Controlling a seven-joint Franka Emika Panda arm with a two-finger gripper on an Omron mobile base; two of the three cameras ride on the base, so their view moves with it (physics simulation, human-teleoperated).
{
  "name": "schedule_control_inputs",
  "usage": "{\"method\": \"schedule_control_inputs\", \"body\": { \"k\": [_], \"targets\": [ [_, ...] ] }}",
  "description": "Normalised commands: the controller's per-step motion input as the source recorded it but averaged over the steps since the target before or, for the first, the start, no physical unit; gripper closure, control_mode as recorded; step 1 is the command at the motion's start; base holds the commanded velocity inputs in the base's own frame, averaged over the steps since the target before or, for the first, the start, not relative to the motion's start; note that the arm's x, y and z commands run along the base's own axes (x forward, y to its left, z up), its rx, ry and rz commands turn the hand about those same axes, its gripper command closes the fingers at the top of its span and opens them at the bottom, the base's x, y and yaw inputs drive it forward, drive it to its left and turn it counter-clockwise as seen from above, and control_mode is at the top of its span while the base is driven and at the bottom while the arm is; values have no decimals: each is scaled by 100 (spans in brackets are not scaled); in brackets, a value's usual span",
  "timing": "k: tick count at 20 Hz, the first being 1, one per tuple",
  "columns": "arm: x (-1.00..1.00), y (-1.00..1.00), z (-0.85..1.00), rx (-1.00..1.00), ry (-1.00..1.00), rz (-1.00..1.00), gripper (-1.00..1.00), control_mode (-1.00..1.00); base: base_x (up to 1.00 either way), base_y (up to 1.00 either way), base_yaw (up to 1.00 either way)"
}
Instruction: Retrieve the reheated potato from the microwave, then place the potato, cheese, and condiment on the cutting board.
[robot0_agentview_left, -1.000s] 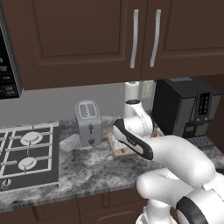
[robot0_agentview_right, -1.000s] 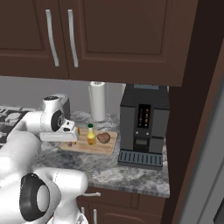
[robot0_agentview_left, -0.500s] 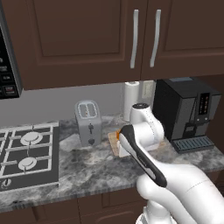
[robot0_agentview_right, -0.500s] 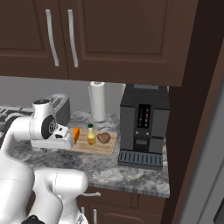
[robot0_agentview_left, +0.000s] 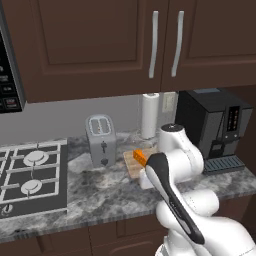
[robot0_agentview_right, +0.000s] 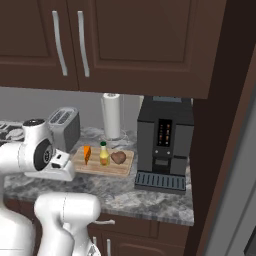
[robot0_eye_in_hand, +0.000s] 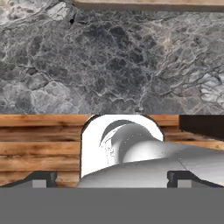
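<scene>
In the left base view the cheese (robot0_agentview_left: 140, 157) lies on the board (robot0_agentview_left: 131, 164) on the worktop (robot0_agentview_left: 95, 190), between the toaster (robot0_agentview_left: 100, 140) and the coffee machine (robot0_agentview_left: 212, 129), with the arm in front hiding the rest of the board. In the right base view the cheese (robot0_agentview_right: 87, 154), the bottle (robot0_agentview_right: 104, 154) and the potato (robot0_agentview_right: 118, 158) stand in a row on the board (robot0_agentview_right: 95, 166), apart from the arm's hand at the left. In the hand view the fingers (robot0_eye_in_hand: 111, 177) are spread wide with nothing between them, looking at grey stone with a strip of the board (robot0_eye_in_hand: 148, 5) at the top edge, well apart from them.
</scene>
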Motion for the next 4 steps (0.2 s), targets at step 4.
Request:
{"method": "schedule_control_inputs", "body": {
  "k": [4],
  "targets": [
    [-55,0,25,0,0,-1,-100,-100,0,0,0]
  ]
}}
